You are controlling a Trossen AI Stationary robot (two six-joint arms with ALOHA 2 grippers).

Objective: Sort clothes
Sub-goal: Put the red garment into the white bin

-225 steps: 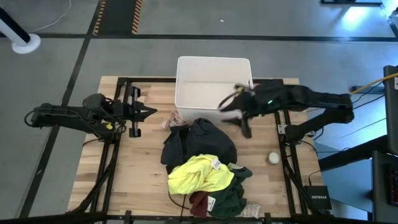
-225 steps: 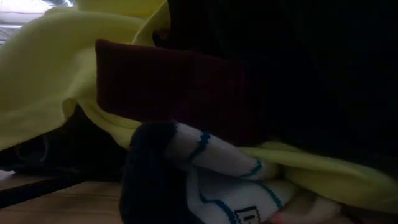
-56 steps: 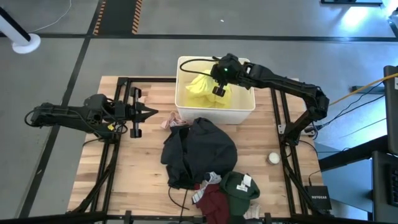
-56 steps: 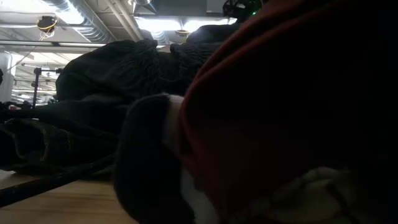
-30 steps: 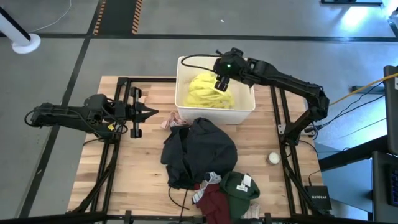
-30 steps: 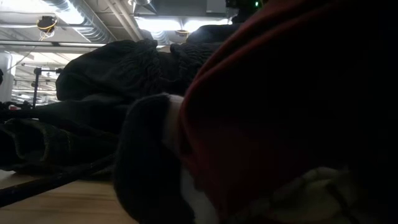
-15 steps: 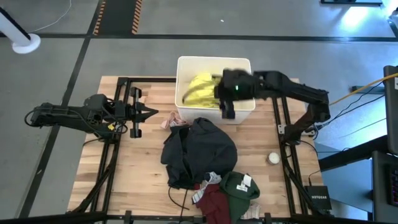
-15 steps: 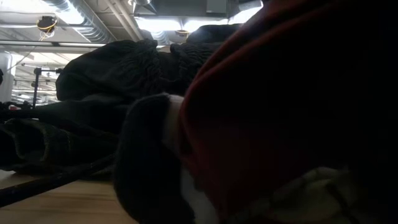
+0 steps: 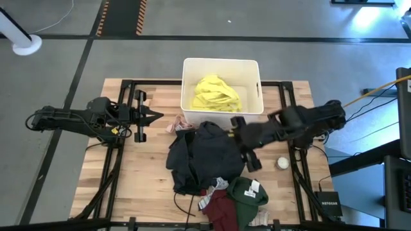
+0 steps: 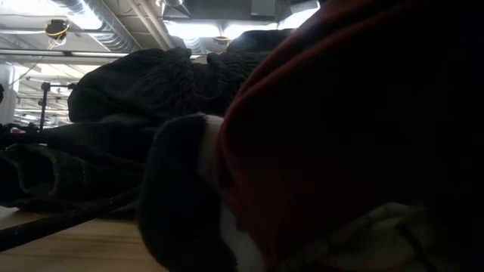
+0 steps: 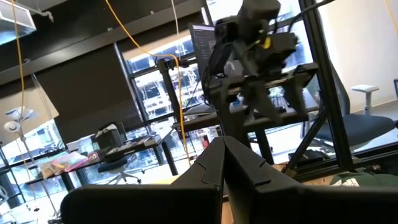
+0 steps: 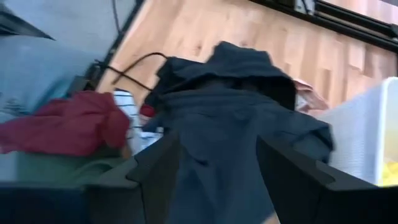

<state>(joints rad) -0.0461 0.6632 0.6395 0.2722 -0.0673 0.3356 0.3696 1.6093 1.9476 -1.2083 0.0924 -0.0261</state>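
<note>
One yellow garment [image 9: 216, 94] already lies in the white bin [image 9: 190, 71]. Left on the table are the black clothes [image 9: 205, 155], the green one [image 9: 247, 193] and the maroon one [image 9: 220, 212]. Above the black pile, the right gripper [image 9: 247, 145] has its fingers apart and holds nothing.

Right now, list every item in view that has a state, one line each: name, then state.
Yellow garment: crumpled inside the bin.
White bin: upright, open-topped.
Black garment: heaped on the table, not yet sorted.
Green garment: bunched at the table's near edge, label showing.
Maroon garment: bunched beside the green one.
Right gripper: open, empty, above the black garment.
Left gripper: shut, parked at the table's left.
</note>
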